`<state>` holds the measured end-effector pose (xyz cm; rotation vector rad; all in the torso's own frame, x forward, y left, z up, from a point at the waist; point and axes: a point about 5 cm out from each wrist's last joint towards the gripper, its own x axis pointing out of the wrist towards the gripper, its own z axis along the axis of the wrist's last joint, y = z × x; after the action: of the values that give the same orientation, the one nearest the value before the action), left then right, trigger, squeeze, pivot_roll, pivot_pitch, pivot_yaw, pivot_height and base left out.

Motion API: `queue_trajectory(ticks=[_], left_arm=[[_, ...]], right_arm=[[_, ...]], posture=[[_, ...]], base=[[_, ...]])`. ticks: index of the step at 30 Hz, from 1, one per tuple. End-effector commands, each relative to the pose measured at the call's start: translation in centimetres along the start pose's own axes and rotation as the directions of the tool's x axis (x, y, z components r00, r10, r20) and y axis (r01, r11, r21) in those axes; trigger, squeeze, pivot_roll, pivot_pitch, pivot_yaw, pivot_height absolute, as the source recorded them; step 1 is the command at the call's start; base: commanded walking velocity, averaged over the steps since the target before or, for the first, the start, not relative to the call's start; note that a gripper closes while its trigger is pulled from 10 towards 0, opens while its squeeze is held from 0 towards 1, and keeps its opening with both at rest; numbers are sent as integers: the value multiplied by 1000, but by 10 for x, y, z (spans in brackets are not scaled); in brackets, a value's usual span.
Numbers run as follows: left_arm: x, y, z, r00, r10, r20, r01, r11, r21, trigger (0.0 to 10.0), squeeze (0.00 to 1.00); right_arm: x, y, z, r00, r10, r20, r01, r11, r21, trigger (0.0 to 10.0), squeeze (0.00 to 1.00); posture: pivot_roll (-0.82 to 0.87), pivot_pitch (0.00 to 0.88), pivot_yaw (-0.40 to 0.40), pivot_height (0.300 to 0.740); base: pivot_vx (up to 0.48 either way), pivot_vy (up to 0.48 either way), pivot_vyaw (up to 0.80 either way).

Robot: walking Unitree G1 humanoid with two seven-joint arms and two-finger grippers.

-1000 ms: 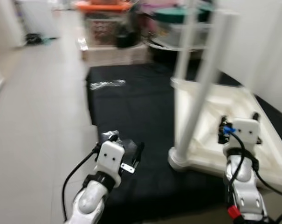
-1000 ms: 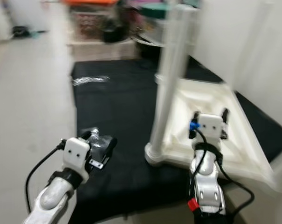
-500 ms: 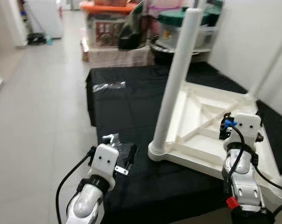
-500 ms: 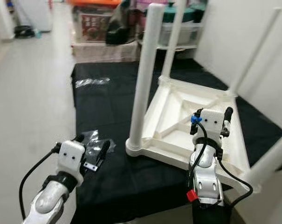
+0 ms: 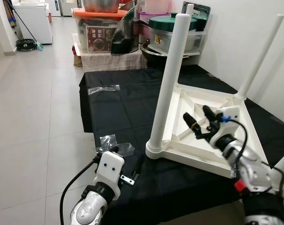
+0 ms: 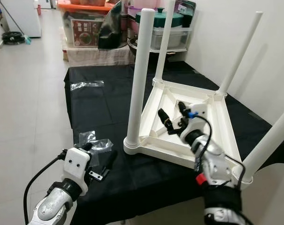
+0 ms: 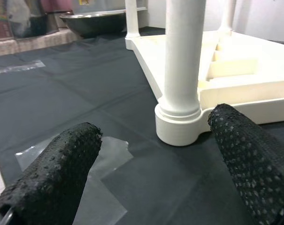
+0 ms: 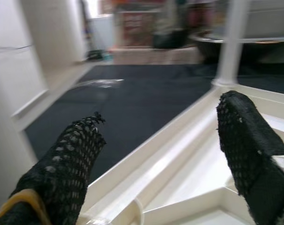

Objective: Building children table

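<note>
Table [image 6: 198, 140] is lying upside down on black cloth [image 6: 104, 105], legs up; I'm hovering my right claw [image 6: 172, 117], wide open & empty, over its underside, w/ nearest leg [image 6: 139, 77] needing a square, firm grip.

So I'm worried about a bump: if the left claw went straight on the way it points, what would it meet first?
Probably the base of the near table leg, which stands dead ahead of the open left claw in its wrist view. Depth is hard to judge.
</note>
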<state>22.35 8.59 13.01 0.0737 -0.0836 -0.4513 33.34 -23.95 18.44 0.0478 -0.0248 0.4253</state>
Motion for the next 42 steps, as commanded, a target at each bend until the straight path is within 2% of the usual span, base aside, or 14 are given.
queue_trajectory(ticks=[1,3,4,8,10,14,18,24,27,33,38,39,40,42], left_arm=[[-2,-2,-1,1000,-25,-12,25,1000,6,10000,0],[-2,-4,-2,999,-37,-13,37,999,-1,10000,0],[-3,-5,-2,999,-44,-13,44,999,-9,10000,0],[-4,-6,-2,998,-56,-12,56,998,-23,10000,0],[-5,-6,0,998,-59,-7,59,998,-22,10000,0],[-7,-6,2,999,-53,0,53,998,-26,10000,0],[-8,-7,2,999,-51,2,51,998,-26,10000,0],[-9,-9,3,999,-53,4,53,998,-27,10000,0],[-9,-9,3,999,-54,3,54,998,-26,10000,0],[-8,-11,4,998,-56,9,56,998,-28,10000,0],[-9,-11,5,998,-54,12,54,998,-27,10000,0],[-9,-11,5,999,-51,13,52,998,-27,10000,0],[-9,-11,6,999,-47,13,48,998,-27,10000,0],[-9,-12,5,999,-43,12,43,999,-26,10000,0]], right_arm=[[-1,1,-4,992,123,-41,-122,992,26,10000,1000],[-3,0,-3,983,174,-58,-172,984,44,10000,1000],[-6,4,0,960,273,-61,-268,961,73,10000,0],[-4,14,4,902,429,-42,-420,898,133,10000,0],[13,15,6,918,395,-29,-391,915,99,10000,0],[34,28,11,912,410,5,-409,908,94,10000,0],[37,29,11,908,419,6,-417,902,107,10000,0],[44,48,10,844,535,13,-532,836,135,10000,0],[48,49,9,848,530,-1,-527,842,115,10000,0],[75,70,3,857,516,7,-512,849,131,10000,0],[81,77,0,854,520,1,-514,844,152,10000,0],[84,78,-1,865,501,-7,-495,856,151,5882,0],[87,78,-3,873,488,-11,-480,862,162,0,0],[90,78,-5,892,451,-21,-442,883,157,0,0]], posture=[[74,39,-102,740],[73,39,-99,740],[71,40,-96,740],[71,43,-93,740],[76,50,-96,740],[80,57,-106,740],[81,60,-106,740],[79,67,-117,740],[76,71,-114,740],[76,75,-116,740],[78,78,-120,740],[80,77,-123,740],[83,79,-128,740],[84,73,-132,740]], base=[[0,0,0],[0,0,0],[0,0,0],[0,0,0],[0,0,0],[0,0,0],[0,0,0],[0,0,0],[0,0,0],[0,0,0],[0,0,0],[0,0,0],[0,0,0],[0,0,0]])
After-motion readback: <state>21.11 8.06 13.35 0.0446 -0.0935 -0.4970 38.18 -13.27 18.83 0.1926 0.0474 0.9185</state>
